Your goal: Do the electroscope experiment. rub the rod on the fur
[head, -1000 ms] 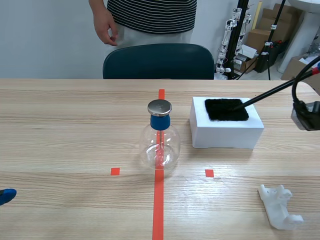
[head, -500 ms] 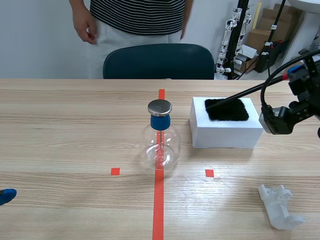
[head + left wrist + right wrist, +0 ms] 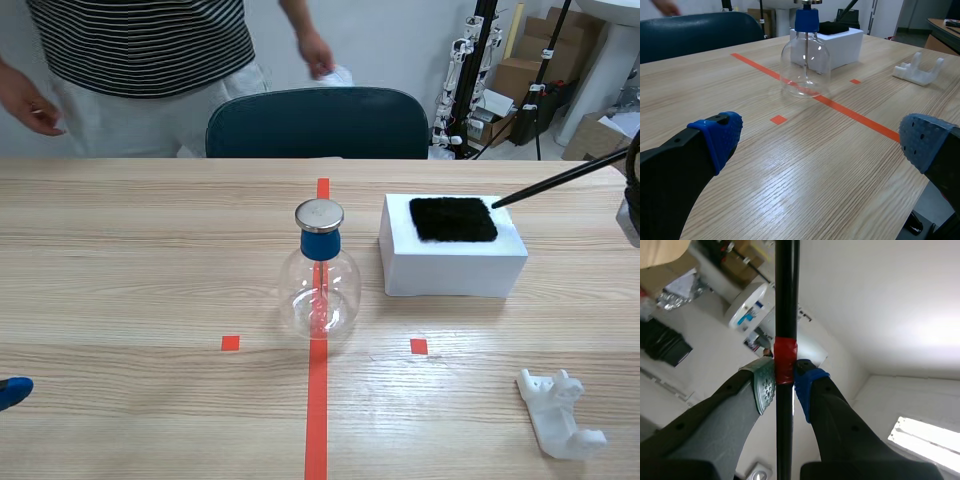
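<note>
Open room: wide bare counter (image 3: 130, 270) lies between the left end effector (image 3: 822, 137) and the electroscope (image 3: 320, 285); the white box (image 3: 455, 268) stands near the electroscope, not touching it.
Fur: the black fur (image 3: 453, 218) lies flat on top of the white box.
Rod: the black rod (image 3: 560, 178) slants down from the scene's right edge, with its tip at the fur's far right corner.
Left arm: low at the counter's near left edge, pads wide apart, nothing between them.
Right arm: barely in the scene view.
Right wrist view only: the right end effector (image 3: 784, 385) is clamped on the rod's red band.
Near edge: a white plastic holder (image 3: 560, 415) lies well apart from the white box.
</note>
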Motion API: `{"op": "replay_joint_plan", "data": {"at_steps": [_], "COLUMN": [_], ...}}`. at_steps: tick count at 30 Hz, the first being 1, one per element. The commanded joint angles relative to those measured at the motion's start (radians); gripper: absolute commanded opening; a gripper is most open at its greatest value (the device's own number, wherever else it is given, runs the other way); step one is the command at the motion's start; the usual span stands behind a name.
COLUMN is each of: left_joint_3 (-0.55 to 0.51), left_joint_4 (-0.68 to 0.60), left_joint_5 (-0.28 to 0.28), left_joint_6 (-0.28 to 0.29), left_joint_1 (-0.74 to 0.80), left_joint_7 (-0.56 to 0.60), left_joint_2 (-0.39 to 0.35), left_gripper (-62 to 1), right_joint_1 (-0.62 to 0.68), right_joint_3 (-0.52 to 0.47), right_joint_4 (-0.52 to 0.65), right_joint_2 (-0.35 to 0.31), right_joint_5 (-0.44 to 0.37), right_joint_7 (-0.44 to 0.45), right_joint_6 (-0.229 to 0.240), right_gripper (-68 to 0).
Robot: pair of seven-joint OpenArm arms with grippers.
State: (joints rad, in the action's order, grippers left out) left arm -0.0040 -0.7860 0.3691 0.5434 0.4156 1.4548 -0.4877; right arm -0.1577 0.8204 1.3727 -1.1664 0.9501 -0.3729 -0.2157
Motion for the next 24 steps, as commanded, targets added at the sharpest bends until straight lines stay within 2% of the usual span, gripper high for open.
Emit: {"op": "replay_joint_plan", "data": {"at_steps": [1,5,7,11,17,20,24], "left_joint_3": [-0.005,-0.005,-0.005,-0.005,-0.005,-0.005,-0.005], "left_joint_4": [-0.007,-0.007,-0.007,-0.007,-0.007,-0.007,-0.007], "left_joint_5": [-0.010,-0.010,-0.010,-0.010,-0.010,-0.010,-0.010], "left_joint_6": [0.002,0.002,0.002,0.002,0.002,0.002,0.002], "left_joint_1": [-0.003,-0.003,-0.003,-0.003,-0.003,-0.003,-0.003], "left_joint_7": [0.014,0.014,0.014,0.014,0.014,0.014,0.014], "left_joint_2": [-0.003,-0.003,-0.003,-0.003,-0.003,-0.003,-0.003], "left_gripper": [1.4,1.4,1.4,1.4,1.4,1.4,1.4], "right_joint_1": [0.016,0.076,0.122,0.230,0.426,0.542,0.711], "right_joint_3": [-0.016,-0.121,-0.214,-0.424,-0.747,-0.862,-0.998], "right_joint_4": [0.012,0.012,0.012,0.013,0.045,0.114,0.264], "right_joint_2": [-0.038,-0.033,-0.018,0.039,0.177,0.242,0.336], "right_joint_5": [-0.033,-0.178,-0.249,-0.335,-0.360,-0.354,-0.341], "right_joint_7": [0.015,0.162,0.251,0.408,0.625,0.667,0.690], "right_joint_6": [-0.029,-0.031,-0.031,-0.031,-0.031,-0.031,-0.031], "right_gripper": [-67.5,-67.5,-67.5,-67.5,-67.5,-67.5,-67.5]}}
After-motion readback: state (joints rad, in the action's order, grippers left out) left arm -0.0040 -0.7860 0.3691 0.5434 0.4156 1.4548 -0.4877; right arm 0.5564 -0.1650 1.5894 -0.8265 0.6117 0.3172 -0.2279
